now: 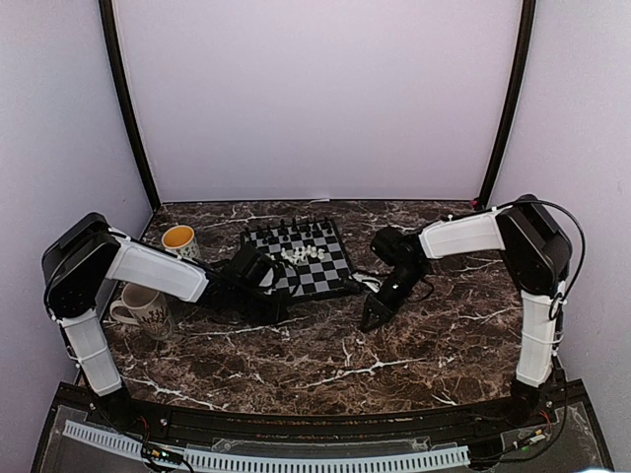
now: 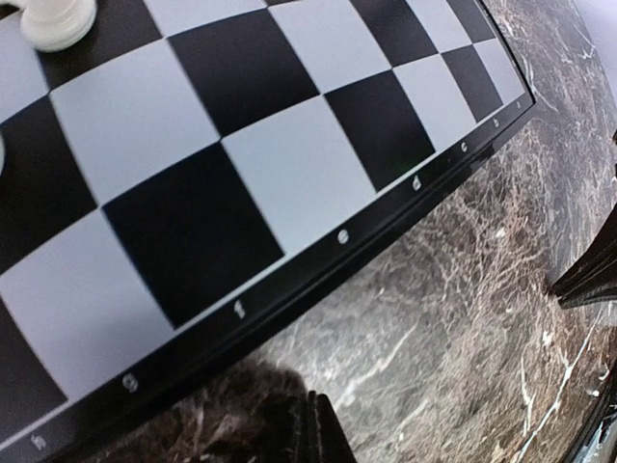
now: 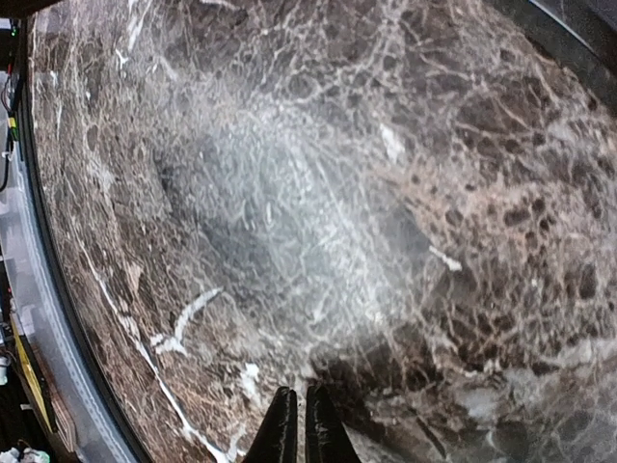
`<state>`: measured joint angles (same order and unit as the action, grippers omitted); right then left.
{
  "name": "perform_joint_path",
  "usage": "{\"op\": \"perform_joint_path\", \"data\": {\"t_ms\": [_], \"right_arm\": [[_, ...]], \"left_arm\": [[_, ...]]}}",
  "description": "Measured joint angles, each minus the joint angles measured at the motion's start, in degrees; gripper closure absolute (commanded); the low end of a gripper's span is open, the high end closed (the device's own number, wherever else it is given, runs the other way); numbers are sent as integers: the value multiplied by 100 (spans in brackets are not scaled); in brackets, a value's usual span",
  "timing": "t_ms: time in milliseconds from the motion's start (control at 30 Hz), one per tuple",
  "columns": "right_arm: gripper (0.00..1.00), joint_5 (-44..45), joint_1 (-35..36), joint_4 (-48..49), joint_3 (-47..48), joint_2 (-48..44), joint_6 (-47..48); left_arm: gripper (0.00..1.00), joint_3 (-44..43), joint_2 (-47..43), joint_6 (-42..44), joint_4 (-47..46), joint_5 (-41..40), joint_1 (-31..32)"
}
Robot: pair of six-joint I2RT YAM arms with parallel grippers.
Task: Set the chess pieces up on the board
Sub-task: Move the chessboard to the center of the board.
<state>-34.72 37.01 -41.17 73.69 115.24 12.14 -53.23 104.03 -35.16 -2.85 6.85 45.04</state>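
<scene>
The board [image 1: 314, 276] lies at the middle back of the marble table. Black chess pieces [image 1: 292, 234] stand along its far rows, and white chess pieces [image 1: 304, 253] cluster near its middle. My left gripper [image 1: 281, 304] is shut and empty, low at the board's near left corner. In the left wrist view its tips [image 2: 310, 397] hover over marble just off the lettered rim of the board [image 2: 289, 299], with one white piece [image 2: 58, 19] at the top left. My right gripper [image 1: 373, 317] is shut and empty, pointing down at bare marble to the right of the board; it also shows in the right wrist view [image 3: 297, 394].
A mug with a yellow inside [image 1: 180, 239] stands left of the board. A white patterned mug [image 1: 143, 307] stands nearer, by the left arm. The right gripper's dark tip [image 2: 588, 280] shows at the right edge of the left wrist view. The table's front rail [image 3: 48, 318] runs along the left of the right wrist view.
</scene>
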Motion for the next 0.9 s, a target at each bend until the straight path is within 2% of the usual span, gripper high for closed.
{"op": "perform_joint_path", "data": {"t_ms": [100,233,333,433,500,700,900], "right_arm": [[94,68,-17,-138,-4,-114,98],[79,120,-157,-337,197,-396,210],[64,177,-417,-308,540,-540,149],[58,326,-765,-118,942,-560,-15],[56,391,-1049,0,1283,-490,-155],[51,374,-1609,376,2385,310,-717],[52,289,-1637,511,3163,1412,-1117]], "left_arm": [[99,105,-184,31,175,-26,20],[98,155,-719,223,553,-201,24],[84,151,-1274,341,778,-516,-17],[62,76,-1598,343,1012,-688,-170],[56,48,-1665,258,1086,-824,-428],[57,57,-1652,-114,1161,-1130,-1215],[65,17,-1126,-407,861,-1176,-1641]]}}
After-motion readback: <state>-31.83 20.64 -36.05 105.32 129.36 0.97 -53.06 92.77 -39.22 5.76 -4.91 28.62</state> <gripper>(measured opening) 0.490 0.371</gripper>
